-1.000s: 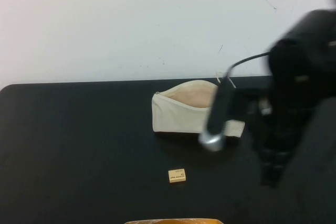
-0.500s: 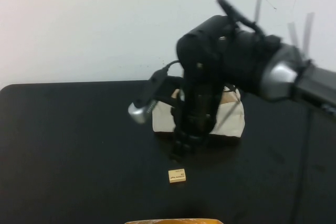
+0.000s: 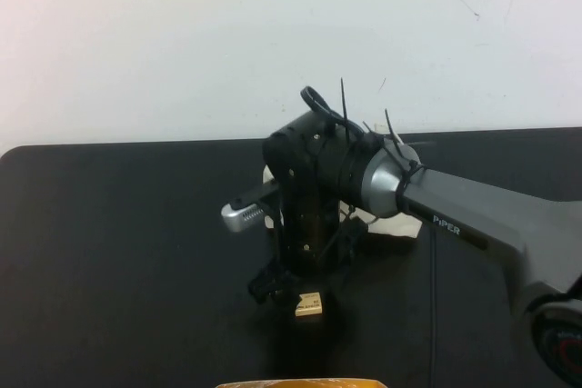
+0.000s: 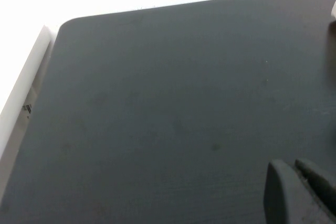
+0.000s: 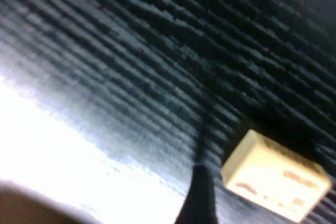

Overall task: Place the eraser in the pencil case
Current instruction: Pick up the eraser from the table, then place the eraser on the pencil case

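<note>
Since a moment ago my right arm has swung in from the right side of the table, passed across the front of the pencil case (image 3: 393,224), and dropped low over the eraser (image 3: 309,304). My right gripper (image 3: 293,290) now hangs just above the black table (image 3: 118,243), its dark tips down at the eraser's far edge. From above I see one finger (image 3: 262,284) reaching out to the left of the block, and the fingers look spread, but against the dark surface I cannot tell whether they straddle the eraser or touch it. In the right wrist view the eraser (image 5: 275,176) sits close beside a single dark fingertip (image 5: 198,195), lying flat on the table with its printed top facing up. Nothing there shows a grip on it.

The eraser itself lies where it lay before, near the table's front edge, in front of the pencil case. The case is mostly hidden behind my wrist; only cream bits of it peek out at the left and right of the arm.

My left gripper (image 4: 302,192) is out of the high view. Its wrist camera shows its fingers (image 4: 281,195) pressed close together over bare table (image 4: 157,103), holding nothing.
</note>
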{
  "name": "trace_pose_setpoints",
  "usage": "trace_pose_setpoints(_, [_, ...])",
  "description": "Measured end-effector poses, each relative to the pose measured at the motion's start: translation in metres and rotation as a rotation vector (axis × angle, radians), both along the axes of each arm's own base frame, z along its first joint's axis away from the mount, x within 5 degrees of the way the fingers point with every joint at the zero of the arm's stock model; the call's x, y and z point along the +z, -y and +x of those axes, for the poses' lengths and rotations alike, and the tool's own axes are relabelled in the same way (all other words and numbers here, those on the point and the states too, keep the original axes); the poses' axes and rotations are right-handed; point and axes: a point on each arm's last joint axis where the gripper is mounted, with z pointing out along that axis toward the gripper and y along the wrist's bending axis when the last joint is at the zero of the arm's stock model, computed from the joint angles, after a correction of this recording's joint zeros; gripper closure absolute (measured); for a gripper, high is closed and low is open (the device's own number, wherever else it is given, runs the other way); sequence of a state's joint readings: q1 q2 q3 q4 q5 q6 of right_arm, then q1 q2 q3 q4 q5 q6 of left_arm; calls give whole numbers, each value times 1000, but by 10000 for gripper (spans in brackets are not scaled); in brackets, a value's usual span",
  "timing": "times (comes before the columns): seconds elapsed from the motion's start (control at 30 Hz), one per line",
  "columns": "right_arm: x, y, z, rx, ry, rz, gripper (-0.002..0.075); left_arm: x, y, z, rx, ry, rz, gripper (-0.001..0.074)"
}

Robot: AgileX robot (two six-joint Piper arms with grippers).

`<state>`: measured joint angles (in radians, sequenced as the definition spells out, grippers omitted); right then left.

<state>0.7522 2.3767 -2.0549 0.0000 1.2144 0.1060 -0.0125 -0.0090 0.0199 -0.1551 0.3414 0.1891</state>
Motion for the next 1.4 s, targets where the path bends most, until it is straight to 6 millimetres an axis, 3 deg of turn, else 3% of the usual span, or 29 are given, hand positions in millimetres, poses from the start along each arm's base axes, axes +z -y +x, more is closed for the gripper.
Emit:
trace_pose_setpoints(0.13, [-11, 0, 1, -60, -54, 22, 157, 0, 0, 0, 0, 0, 0, 736])
trace_pose_setpoints(0.33, [-12, 0, 1, -103, -67, 31, 167, 0, 0, 0, 0, 0, 0, 736])
trace_pose_setpoints(0.4, [-12, -1, 1, -104, -70, 34, 212, 0, 0, 0, 0, 0, -1, 736])
trace_pose_setpoints(0.53, [-12, -3, 0, -100, -87, 55, 409, 0, 0, 0, 0, 0, -1, 736])
trace_pose_setpoints(0.6, [-8, -6, 1, -80, -87, 82, 401, 0, 0, 0, 0, 0, -1, 736])
trace_pose_setpoints(0.73, [13, -16, 3, -8, -68, 182, 401, 0, 0, 0, 0, 0, -1, 736])
trace_pose_setpoints(0.9, [80, -20, 6, 79, 85, 305, 402, 0, 0, 0, 0, 0, -1, 736])
trace_pose_setpoints(0.97, [111, -14, 7, 97, 191, 311, 402, 0, 0, 0, 0, 0, -1, 736])
trace_pose_setpoints(1.07, [141, 2, 13, 97, 328, 268, 402, 0, 0, 0, 0, 0, -1, 736])
trace_pose_setpoints(1.2, [149, 23, 29, 64, 408, 197, 402, 0, 0, 0, 0, 0, -1, 736])
trace_pose_setpoints(1.4, [132, 48, 56, -3, 392, 152, 402, 0, 0, 0, 0, 0, -1, 736])
